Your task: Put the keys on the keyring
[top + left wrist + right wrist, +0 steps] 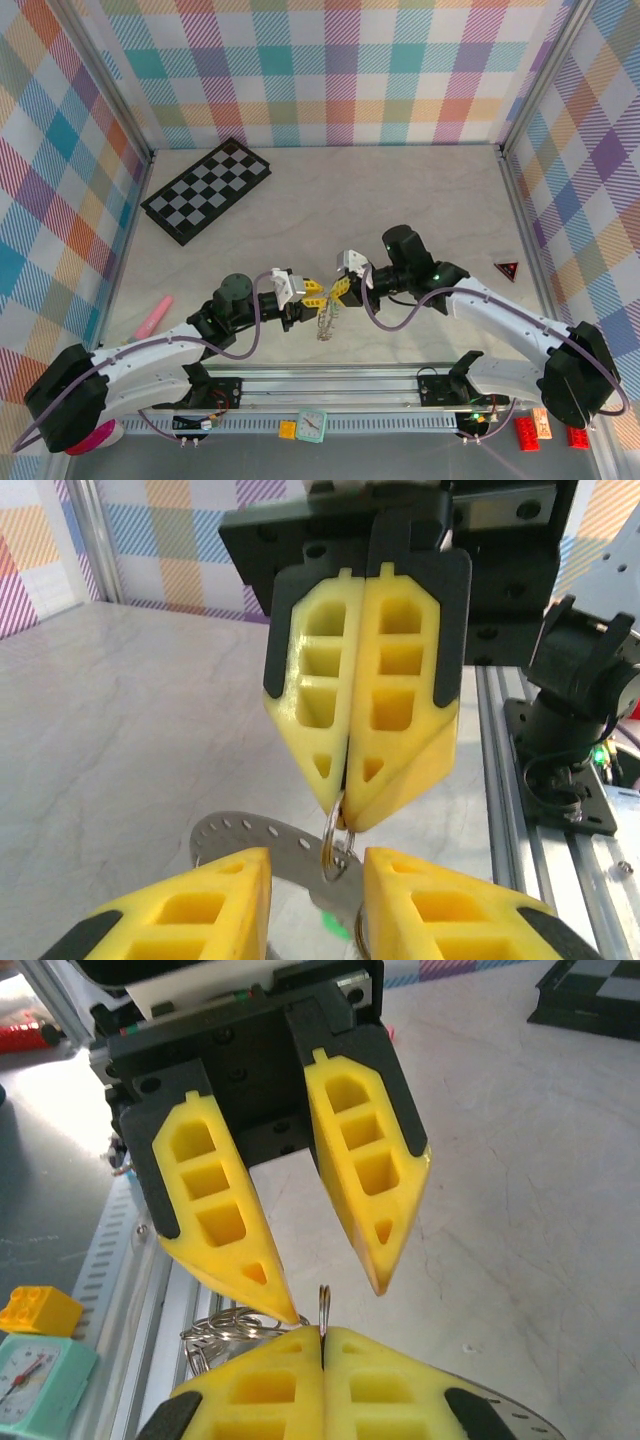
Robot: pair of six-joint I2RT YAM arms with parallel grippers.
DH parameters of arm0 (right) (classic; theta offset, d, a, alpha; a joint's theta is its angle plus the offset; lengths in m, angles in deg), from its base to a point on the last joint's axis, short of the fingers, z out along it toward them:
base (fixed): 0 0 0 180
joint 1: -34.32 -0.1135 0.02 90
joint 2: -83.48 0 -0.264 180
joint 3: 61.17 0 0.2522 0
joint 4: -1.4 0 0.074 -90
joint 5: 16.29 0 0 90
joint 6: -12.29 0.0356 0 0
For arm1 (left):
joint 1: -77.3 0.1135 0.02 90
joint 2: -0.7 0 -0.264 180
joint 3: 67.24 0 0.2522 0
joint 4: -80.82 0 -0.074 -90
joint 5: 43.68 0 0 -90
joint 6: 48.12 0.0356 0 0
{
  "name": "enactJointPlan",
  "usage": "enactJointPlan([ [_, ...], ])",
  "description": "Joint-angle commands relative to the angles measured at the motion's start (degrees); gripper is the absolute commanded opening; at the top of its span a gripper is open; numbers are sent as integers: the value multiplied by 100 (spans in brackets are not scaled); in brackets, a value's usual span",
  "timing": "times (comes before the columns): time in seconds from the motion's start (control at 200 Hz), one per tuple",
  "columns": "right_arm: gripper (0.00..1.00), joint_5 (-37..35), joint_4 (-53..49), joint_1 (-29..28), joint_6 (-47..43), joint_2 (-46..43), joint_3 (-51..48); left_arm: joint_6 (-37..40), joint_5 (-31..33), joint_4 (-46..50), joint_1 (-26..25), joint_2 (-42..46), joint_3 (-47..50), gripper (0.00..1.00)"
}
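My right gripper (340, 290) (323, 1332) (345, 818) is shut on a thin wire split ring (335, 832) (323, 1305), held edge-on between its tips. That ring threads into the keyring (262, 842) (327, 322), a grey curved metal band with small holes, which hangs below both grippers above the table. My left gripper (310, 292) (316, 856) (335, 1302) faces the right one tip to tip and stands open, its fingers either side of the band without pinching it. A mint-green spot (336, 926) below the band may be one of the keys; the rest is hidden.
A bunch of wire rings (222, 1328) hangs beside the right fingers. A folded chessboard (207, 189) lies back left, a pink object (152, 316) at the left, a red triangle (507, 269) at the right. The metal rail (330, 385), a clock (312, 425) and toy bricks (525, 432) line the front.
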Motion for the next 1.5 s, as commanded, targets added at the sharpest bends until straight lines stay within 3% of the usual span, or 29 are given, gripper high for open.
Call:
enactJointPlan([
  [0.0, 0, -156, -932, -48, -591, 122, 501, 585, 117, 1457, -61, 182, -446, 29],
  [0.12, 0, -373, -1503, -166, -867, 324, 878, 884, 93, 2116, -63, 131, -745, 28],
  [0.53, 0, -856, -2357, -642, -1427, 787, 1641, 1010, -174, 2246, -62, -177, -1131, 21],
  [0.71, 0, -850, -2373, -770, -1393, 868, 1723, 1027, -340, 2218, -67, -213, -1211, 0],
  [0.745, 0, -859, -2226, -762, -1307, 797, 1637, 1021, -365, 2206, -63, -204, -1200, 0],
  [0.84, 29, -621, -1350, -580, -831, 363, 1031, 907, -402, 2021, -64, -162, -1061, 0],
  [0.925, 34, -347, -488, -355, -343, 45, 412, 683, -466, 1546, -55, -151, -828, 0],
  [1.21, 27, 6, 1014, -256, 415, -171, -526, 239, -698, -68, -56, -335, -197, 0],
  [1.38, 22, 17, 1206, -234, 496, -169, -720, 103, -809, -687, -56, -476, -10, 0],
  [1.495, 6, 29, 1318, -234, 532, -132, -760, 61, -854, -859, -53, -535, 16, 0],
])
